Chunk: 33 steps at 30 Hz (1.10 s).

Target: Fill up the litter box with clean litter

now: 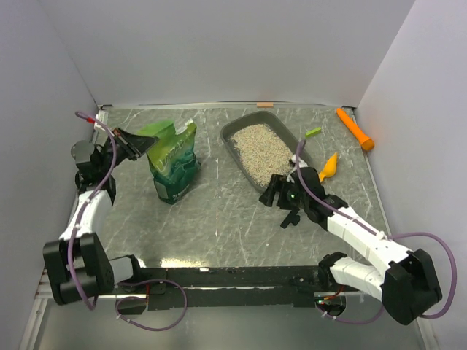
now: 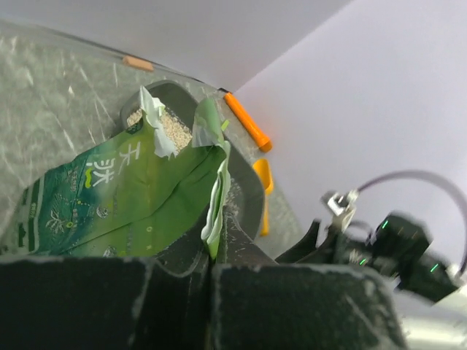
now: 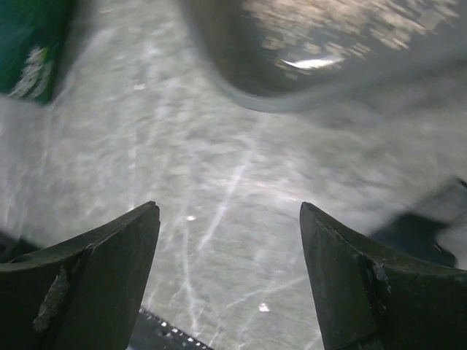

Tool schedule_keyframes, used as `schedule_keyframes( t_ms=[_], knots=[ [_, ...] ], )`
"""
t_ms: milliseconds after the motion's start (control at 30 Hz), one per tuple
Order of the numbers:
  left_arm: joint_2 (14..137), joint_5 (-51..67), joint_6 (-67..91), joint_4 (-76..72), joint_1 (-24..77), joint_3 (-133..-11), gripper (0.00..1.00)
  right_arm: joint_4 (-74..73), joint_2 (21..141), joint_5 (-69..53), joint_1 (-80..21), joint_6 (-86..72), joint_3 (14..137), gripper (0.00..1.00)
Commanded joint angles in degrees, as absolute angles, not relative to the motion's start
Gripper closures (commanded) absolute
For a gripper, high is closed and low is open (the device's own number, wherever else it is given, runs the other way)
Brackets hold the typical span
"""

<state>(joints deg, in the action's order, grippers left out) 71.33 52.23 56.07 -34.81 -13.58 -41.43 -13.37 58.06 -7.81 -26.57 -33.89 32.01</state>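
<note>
Table: grey marbled top, walled in white on three sides; both arms reach onto it from the near edge.

Litter box: dark grey tray lying at an angle, right of centre toward the back; the clean litter already covers its floor as a pale granular bed; judgement: the filling looks largely done.

Green litter bag: stands upright on its base left of the tray, well apart from it; top torn open, ragged flaps showing in the left wrist view; printed characters on its face.

Left gripper: at the bag's top edge, jaws closed with the torn green film pinched between them; judgement: a grip on the lip keeps the bag from slumping and gives a handle for tipping it or setting it down.

Right gripper: low over bare table just beside the near corner of the tray, fingers spread wide, nothing between them; judgement: placed to steady or square the tray, or simply clear of it; cannot tell which.

Orange-yellow scoop: lies just beside the tray's right rim, on the table; untouched by either arm.

Orange stick: in the far right corner, near the wall, apart from everything.

Small green scrap: between the tray and the stick; possibly a strip torn from the bag top.
</note>
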Motion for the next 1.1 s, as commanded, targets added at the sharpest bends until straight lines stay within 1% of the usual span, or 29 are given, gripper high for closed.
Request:
schedule_keyframes(
  t_ms=[0, 33, 67, 100, 167, 200, 233, 367, 400, 533, 633, 733, 833, 900, 1000, 1033, 1067],
  knots=[
    [64.1, 58.6, 47.7, -46.6, -13.0, -40.5, 0.99, -8.0, 61.5, -15.8, -29.8, -23.7, 42.0, 0.16],
    [63.1, 59.3, 46.7, -47.7, -12.2, -39.7, 0.99, -8.7, 62.3, -15.9, -32.8, -21.8, 43.8, 0.16],
    [63.0, 61.7, 44.3, -48.2, -10.0, -39.6, 0.99, -9.4, 63.7, -13.4, -34.2, -20.1, 45.7, 0.14],
    [62.8, 63.4, 42.7, -48.4, -8.5, -39.3, 0.99, -9.8, 64.2, -11.9, -35.8, -16.6, 49.1, 0.11],
    [61.5, 67.3, 36.8, -44.1, -4.9, -39.5, 0.99, -9.0, 64.9, -7.9, -39.2, -12.8, 51.4, 0.07],
    [61.0, 68.0, 34.3, -41.7, -3.7, -39.8, 0.99, -8.4, 64.9, -7.6, -39.5, -10.0, 52.8, 0.03],
    [59.6, 68.5, 31.7, -35.4, -2.7, -40.6, 0.99, -7.6, 64.7, -8.3, -39.6, -8.7, 53.1, 0.01],
    [56.1, 69.8, 16.5, -20.6, 3.0, -43.5, 0.99, -1.3, 61.2, -14.6, -39.7, -1.1, 52.9, 0.01],
    [55.3, 70.3, 15.0, -18.9, 3.6, -43.7, 0.99, -0.4, 60.3, -18.8, -39.7, 2.2, 52.0, 0.01],
    [50.2, 72.7, 11.3, -16.7, 6.0, -42.9, 0.99, 3.4, 57.0, -27.7, -39.6, 10.6, 50.6, 0.01],
    [47.6, 74.6, 5.8, -12.4, 7.7, -42.7, 0.99, 0.0, 56.3, -33.2, -39.6, 18.5, 52.6, 0.01],
    [44.9, 76.5, 1.9, -8.2, 9.3, -42.5, 0.99, -7.6, 57.4, -38.3, -39.7, 27.0, 56.1, 0.01],
    [42.4, 78.4, -4.4, -3.0, 11.2, -42.7, 0.99, -10.6, 58.6, -40.1, -39.7, 33.6, 57.9, 0.01],
    [40.5, 79.4, -5.9, -0.3, 12.0, -42.7, 0.99, -12.3, 59.4, -40.5, -39.7, 37.6, 59.3, 0.01],
    [37.9, 77.9, -9.1, 2.3, 13.6, -41.9, 0.99, -18.0, 60.4, -41.3, -39.6, 40.8, 61.8, 0.05],
    [37.4, 77.5, -8.3, 1.2, 14.1, -41.4, 0.99, -20.0, 60.1, -42.0, -39.6, 41.3, 62.0, 0.15],
    [37.0, 77.2, -8.3, 1.1, 14.4, -41.0, 0.99, -20.9, 59.9, -43.6, -39.6, 41.9, 62.6, 0.21]
  ],
)
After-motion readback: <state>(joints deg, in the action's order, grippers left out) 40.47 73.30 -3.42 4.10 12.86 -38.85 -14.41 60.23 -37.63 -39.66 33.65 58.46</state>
